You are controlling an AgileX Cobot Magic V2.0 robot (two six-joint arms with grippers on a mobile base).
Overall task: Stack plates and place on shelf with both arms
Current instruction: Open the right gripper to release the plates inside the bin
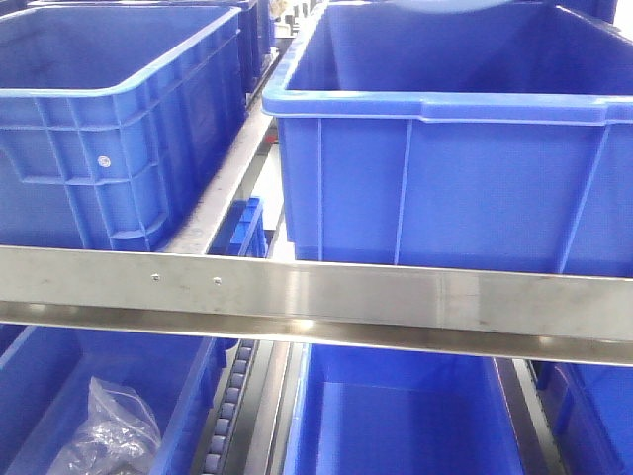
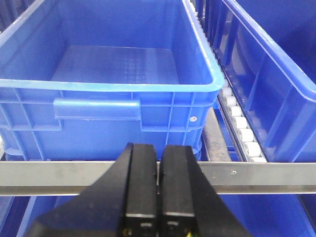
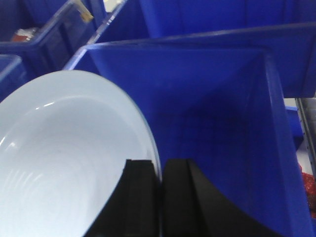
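Note:
In the right wrist view a pale blue-white plate [image 3: 64, 158] fills the lower left and is held above a deep blue bin [image 3: 222, 123]. My right gripper [image 3: 160, 170] is shut on the plate's rim, one finger on each side of the edge. I cannot tell whether a second plate lies under it. In the left wrist view my left gripper [image 2: 159, 155] is shut and empty. It sits just in front of a steel shelf rail [image 2: 276, 175], facing an empty blue bin [image 2: 113, 64]. Neither arm shows in the front view.
The front view shows two large blue bins [image 1: 109, 139] [image 1: 445, 178] on the upper shelf behind a steel rail [image 1: 326, 297]. More bins sit below, one holding a clear plastic bag [image 1: 109, 435]. A white roller track [image 2: 239, 123] runs between the bins.

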